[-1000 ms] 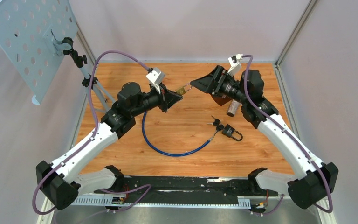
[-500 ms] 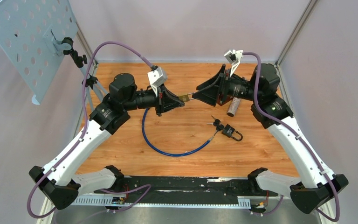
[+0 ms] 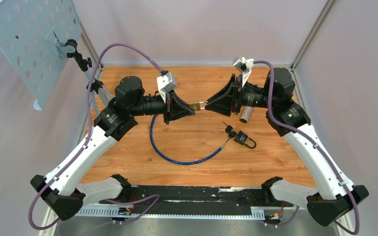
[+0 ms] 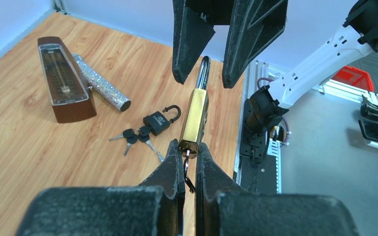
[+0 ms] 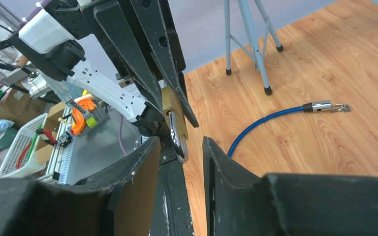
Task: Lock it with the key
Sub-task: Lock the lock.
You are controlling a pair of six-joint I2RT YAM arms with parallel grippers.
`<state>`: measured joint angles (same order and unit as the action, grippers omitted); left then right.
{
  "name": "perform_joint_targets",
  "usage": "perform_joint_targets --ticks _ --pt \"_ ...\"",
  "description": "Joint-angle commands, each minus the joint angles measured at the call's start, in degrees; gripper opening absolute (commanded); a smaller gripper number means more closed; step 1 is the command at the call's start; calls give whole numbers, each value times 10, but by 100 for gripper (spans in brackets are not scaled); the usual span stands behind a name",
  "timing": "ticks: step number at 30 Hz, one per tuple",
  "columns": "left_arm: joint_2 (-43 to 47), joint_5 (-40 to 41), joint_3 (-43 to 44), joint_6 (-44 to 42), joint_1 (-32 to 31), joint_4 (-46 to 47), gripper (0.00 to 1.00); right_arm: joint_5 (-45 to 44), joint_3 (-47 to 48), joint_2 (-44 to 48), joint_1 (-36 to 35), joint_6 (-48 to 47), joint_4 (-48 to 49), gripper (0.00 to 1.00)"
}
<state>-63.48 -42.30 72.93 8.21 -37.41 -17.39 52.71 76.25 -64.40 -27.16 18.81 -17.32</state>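
Top view: L gripper (image 3: 194, 109) is clamped on the key in the base end of the brass padlock (image 3: 195, 105). It holds the lock in the air over mid table (image 3: 197, 78), roughly level. R gripper (image 3: 207, 104) faces it at the shackle end. Contact can't be told from up here. A black padlock (image 3: 246, 141) w/ keys (image 3: 228, 130) lies on the wood near the blue cable (image 3: 177, 160), well apart from the work.

L wrist view: L fingers (image 4: 174, 167) are pinched tight on the key at the lock's bottom end. A thin dark loop (image 4: 188, 174) hangs in the slit between them, prob. a key ring. The key itself is hidden, so can't tell if it's seated. The shackle (image 4: 203, 73) runs up between the R gripper's fingers (image 4: 189, 44), which stand apart w/ a gap each side. Metronome (image 4: 61, 78) and glitter tube (image 4: 101, 88) sit near the black padlock on the table.

R wrist view: this confirms it. R fingers (image 5: 142, 167) are spread, and the shackle (image 5: 178, 140) sits between them untouched. Can't tell whether the shackle is pushed home or popped.

Step in hand, as I read it: R takes hold of the shackle end to take over the lock, then L lets go of the key. To do it well:
- Center the shackle between the R pads before closing, so it isn't shoved sideways against L's narrow grip.
- Close square on the shackle's flat sides, not on the curve.
- Keep L closed until R has a firm hold.
- Then back L off along the lock's long axis, w/ no side pull, or the lock may pivot out of R's tips.
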Motion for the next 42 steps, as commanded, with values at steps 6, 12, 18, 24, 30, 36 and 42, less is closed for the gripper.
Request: perform_joint_targets --ticks 6,12,18,24,30,36,42 --pt "4 -37 29 10 0 38 0 13 13 2 -3 -42 9 22" --pt "10 -55 24 18 0 63 10 19 19 0 -6 -47 21 0" --pt "18 -62 14 61 0 124 78 -11 -15 32 -9 -14 117 0" --pt "26 -64 -17 115 0 211 85 -23 -28 57 -9 12 188 0" --pt "38 -21 -28 101 0 225 88 -20 -14 55 -9 23 190 0" --pt "26 -38 -22 114 -1 244 84 2 -13 48 -10 42 212 0" --pt "-1 -75 -11 133 0 234 66 6 -9 42 -10 51 226 0"
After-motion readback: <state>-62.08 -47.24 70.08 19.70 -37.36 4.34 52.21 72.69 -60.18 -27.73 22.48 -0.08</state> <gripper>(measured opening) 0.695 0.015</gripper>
